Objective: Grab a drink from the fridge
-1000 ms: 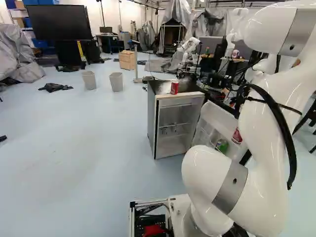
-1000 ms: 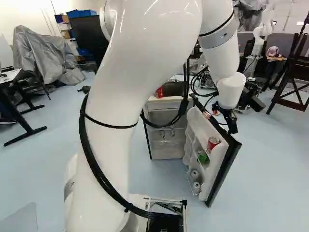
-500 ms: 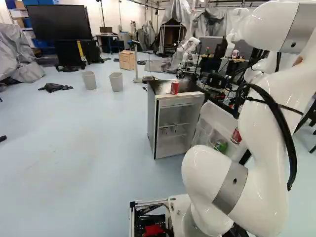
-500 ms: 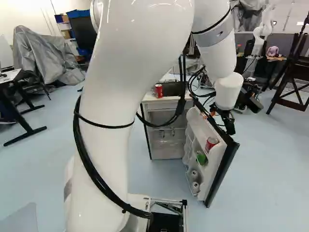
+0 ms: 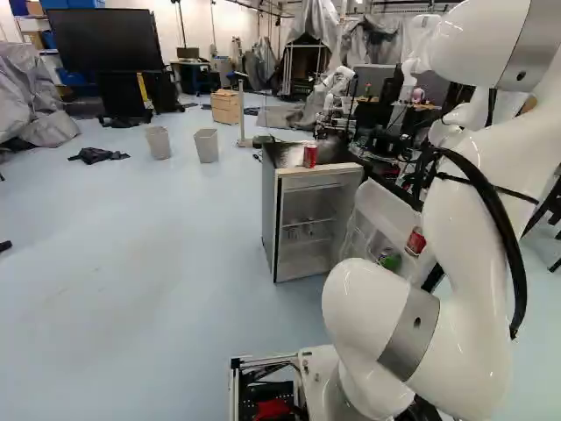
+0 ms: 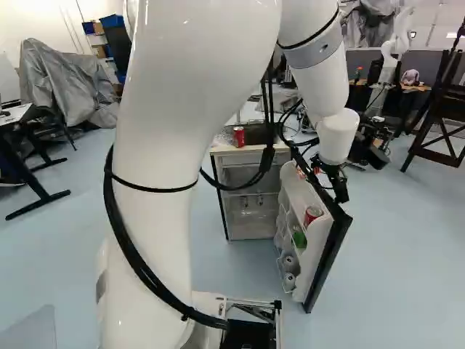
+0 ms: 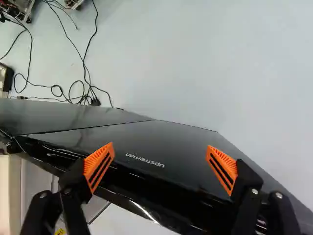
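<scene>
Now the door (image 7: 161,139), cans (image 6: 312,215) aboard, has swung inward beneath my spread claw (image 7: 160,164), so I judge I'm closing up, with the red can (image 5: 309,155) on the fridge (image 5: 273,224) well apart from it.

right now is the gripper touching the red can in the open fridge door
Apart: in the right base view, the door's edge shows between gripper and red can.

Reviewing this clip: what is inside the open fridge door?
The door holds a red can, something green and, lower down, two pale cans. Anything behind them is covered; what the green thing is, I cannot tell.
</scene>
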Robot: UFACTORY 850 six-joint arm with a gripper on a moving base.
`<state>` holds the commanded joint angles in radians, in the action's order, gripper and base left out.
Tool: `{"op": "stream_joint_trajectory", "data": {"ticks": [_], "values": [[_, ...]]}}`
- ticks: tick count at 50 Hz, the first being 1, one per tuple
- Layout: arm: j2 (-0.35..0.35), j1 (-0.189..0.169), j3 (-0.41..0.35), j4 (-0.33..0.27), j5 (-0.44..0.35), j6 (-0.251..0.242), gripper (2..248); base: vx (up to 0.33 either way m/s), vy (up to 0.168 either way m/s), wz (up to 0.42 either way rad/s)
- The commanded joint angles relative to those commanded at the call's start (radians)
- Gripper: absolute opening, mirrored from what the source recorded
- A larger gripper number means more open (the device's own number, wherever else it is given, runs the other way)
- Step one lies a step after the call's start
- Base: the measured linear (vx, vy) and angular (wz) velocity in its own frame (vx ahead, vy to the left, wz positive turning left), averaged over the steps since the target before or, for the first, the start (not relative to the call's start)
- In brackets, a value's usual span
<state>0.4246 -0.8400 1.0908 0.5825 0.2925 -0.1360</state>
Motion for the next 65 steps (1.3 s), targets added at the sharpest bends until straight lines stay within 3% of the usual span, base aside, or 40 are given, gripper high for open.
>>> {"op": "stream_joint_trajectory", "data": {"ticks": [65], "values": [[-0.077,0.067,-0.101,0.0,0.0,0.0,247,0.0,0.0,0.0]]}}
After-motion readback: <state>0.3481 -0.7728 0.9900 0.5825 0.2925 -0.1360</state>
